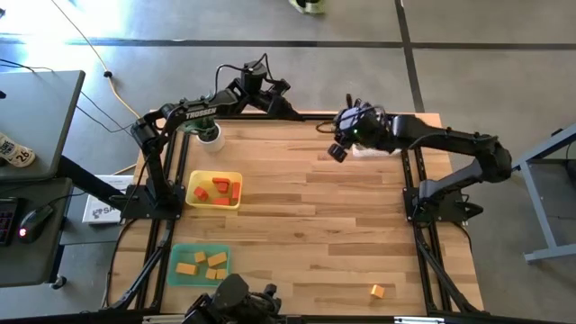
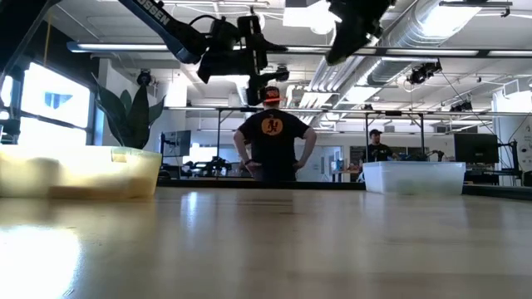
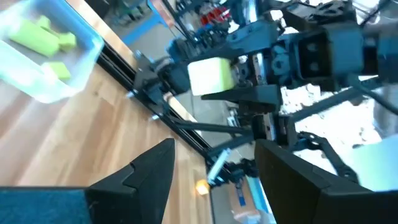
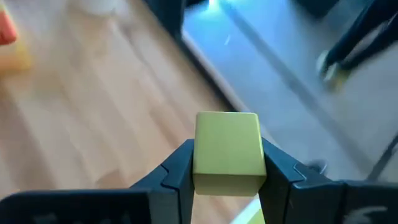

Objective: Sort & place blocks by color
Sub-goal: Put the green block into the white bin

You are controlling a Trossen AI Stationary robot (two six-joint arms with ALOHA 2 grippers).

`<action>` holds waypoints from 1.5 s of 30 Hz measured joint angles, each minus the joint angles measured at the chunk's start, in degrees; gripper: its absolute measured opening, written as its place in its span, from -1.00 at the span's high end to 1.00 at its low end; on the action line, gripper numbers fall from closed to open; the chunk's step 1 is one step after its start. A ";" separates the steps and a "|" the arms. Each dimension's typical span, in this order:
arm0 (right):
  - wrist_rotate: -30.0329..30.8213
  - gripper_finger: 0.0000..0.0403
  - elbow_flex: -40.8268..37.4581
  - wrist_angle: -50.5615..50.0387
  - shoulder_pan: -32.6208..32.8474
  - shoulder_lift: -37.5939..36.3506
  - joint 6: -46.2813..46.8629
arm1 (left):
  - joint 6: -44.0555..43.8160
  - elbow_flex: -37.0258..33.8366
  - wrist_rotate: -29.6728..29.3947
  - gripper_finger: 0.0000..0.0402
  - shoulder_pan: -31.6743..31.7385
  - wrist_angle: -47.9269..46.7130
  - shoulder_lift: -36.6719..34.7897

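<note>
Stray orange block (image 1: 377,291) sits alone at the table's near edge, unsorted. Beyond it the green tray (image 1: 175,270) holds orange blocks (image 1: 206,265) and the yellow tray (image 1: 236,179) holds red ones (image 1: 219,190). At the far edge the right gripper (image 4: 227,177) is clamped on a light green block (image 4: 226,152), raised above the table near the clear tray (image 3: 87,59), which already holds green blocks (image 3: 42,37). The left gripper (image 3: 214,165) hangs near the middle of the far edge, fingers apart and empty. Likely the green block is mid-carry; next it needs lowering over the clear tray and releasing.
</note>
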 joint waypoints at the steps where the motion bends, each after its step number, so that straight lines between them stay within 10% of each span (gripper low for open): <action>1: -2.36 0.48 0.00 -1.95 -1.42 -0.35 1.94 | 0.58 0.00 -0.77 -0.05 -0.08 -0.15 0.00; 20: -31.15 0.48 -0.28 -14.77 -33.20 -0.83 13.18 | 8.76 0.00 -6.43 -0.05 -4.29 -3.28 -0.04; 38: -26.89 0.45 -8.68 -13.74 -43.35 7.15 14.37 | 31.65 -0.02 -44.44 -0.05 -8.47 -30.99 -14.02; 45: -26.22 0.43 -8.70 -13.38 -43.33 10.89 13.95 | 36.63 -0.02 -49.60 -0.05 -10.61 -41.75 -19.59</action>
